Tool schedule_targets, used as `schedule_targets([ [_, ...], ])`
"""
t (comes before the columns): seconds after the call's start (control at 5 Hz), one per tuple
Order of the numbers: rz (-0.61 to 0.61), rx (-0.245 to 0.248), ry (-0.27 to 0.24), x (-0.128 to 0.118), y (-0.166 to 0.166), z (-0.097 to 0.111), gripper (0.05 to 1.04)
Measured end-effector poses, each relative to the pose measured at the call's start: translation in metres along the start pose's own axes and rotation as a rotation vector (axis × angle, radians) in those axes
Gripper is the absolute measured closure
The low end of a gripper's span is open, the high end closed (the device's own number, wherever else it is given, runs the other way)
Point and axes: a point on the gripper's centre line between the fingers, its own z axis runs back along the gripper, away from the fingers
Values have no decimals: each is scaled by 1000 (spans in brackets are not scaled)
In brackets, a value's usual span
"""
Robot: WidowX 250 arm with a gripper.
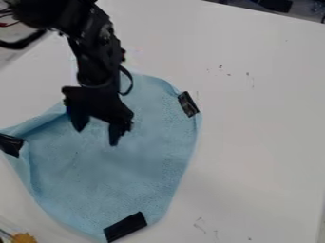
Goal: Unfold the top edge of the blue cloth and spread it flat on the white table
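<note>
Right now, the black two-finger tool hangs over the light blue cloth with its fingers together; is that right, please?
Not quite: in the camera view, the black two-finger tool hangs over the light blue cloth with its fingers apart.

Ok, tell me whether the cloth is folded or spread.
Spread: the cloth lies broad over the table, with creases toward its left side.
</note>
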Motion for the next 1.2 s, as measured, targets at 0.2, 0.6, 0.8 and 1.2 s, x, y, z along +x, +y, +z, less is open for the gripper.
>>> schedule_targets([
  [0.2, -21, 39, -55, 26, 35, 16, 84],
  [0.6, -48, -47, -30, 33, 64, -25, 84],
  [0.8, -35, -90, -17, 26, 60, -37, 133],
  [1.2, -53, -108, -2, 25, 65, -44, 725],
])
